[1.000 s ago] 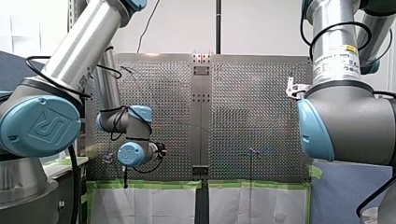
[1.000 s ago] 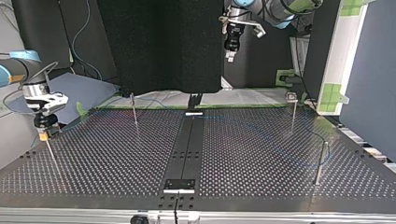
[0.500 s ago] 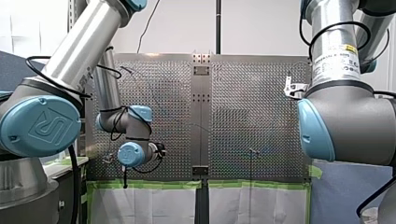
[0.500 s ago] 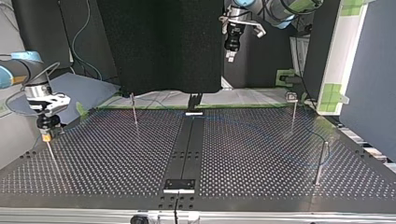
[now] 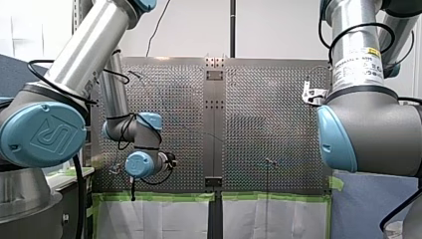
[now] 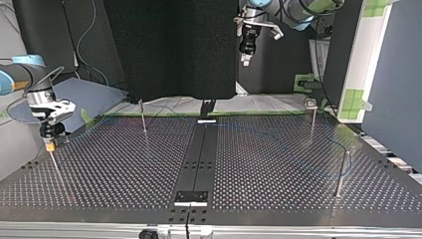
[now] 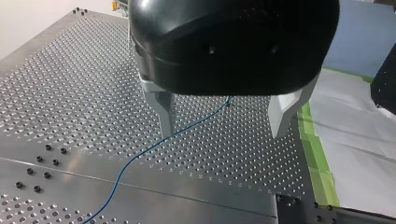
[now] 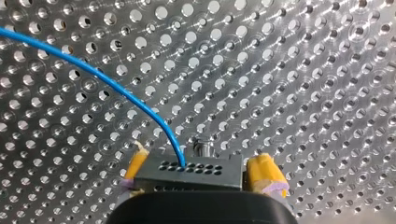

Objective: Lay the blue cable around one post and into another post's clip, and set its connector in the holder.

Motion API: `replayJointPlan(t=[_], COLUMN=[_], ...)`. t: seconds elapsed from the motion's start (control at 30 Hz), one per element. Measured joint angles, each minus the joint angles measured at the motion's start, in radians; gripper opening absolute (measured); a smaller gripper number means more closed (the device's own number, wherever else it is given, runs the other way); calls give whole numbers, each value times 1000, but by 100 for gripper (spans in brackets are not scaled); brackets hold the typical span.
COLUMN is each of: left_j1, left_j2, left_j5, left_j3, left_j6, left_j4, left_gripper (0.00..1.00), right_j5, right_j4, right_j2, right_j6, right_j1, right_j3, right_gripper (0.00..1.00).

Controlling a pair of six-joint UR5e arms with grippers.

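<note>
Thin blue cable [image 8: 107, 84] arcs over the perforated metal worktop [image 6: 273, 164] and runs into the top face of a small dark rectangular connector [image 8: 189, 170] dotted with holes. In the left wrist view the cable lies flat on the worktop, passing under my left pincer [image 7: 222, 116] and on across the smooth middle strip.

My right arm [image 6: 17, 74] enters at the top view's left, and my left arm [image 6: 298, 7] comes in at its upper right.

Four posts stand upright and well apart. A thin metal post [image 6: 53, 167] is at the top view's left edge and a back-left post [image 6: 143, 118] stands further off. A clip-topped post [image 6: 312, 119] is at the far right and a stout post [image 6: 341, 174] at the near right.

My left pincer hangs high above the worktop's far side. Its two metal fingers [image 7: 163, 112] are spread wide with nothing between them.

My right pincer [image 8: 198, 168] sits low, just over the top of the thin metal post. Its yellow pads [image 8: 264, 175] are clamped on the two ends of the small dark rectangular connector. A small metal stub [image 8: 201, 148] shows just past the connector.
</note>
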Motion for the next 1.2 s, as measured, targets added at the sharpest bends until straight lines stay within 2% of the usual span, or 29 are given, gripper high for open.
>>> replayJointPlan(t=[0.5, 1.2], left_j1=[0, 0], left_j2=[0, 0], left_j5=[-2, -3], left_j3=[-1, -1], left_j6=[0, 0], left_j4=[-1, -3], left_gripper=[99, 99], right_j5=[12, 18], right_j4=[33, 36], right_j2=[-19, -17], right_j6=[-6, -6], right_j1=[-2, 0], right_j3=[-1, 1], right_gripper=[76, 76])
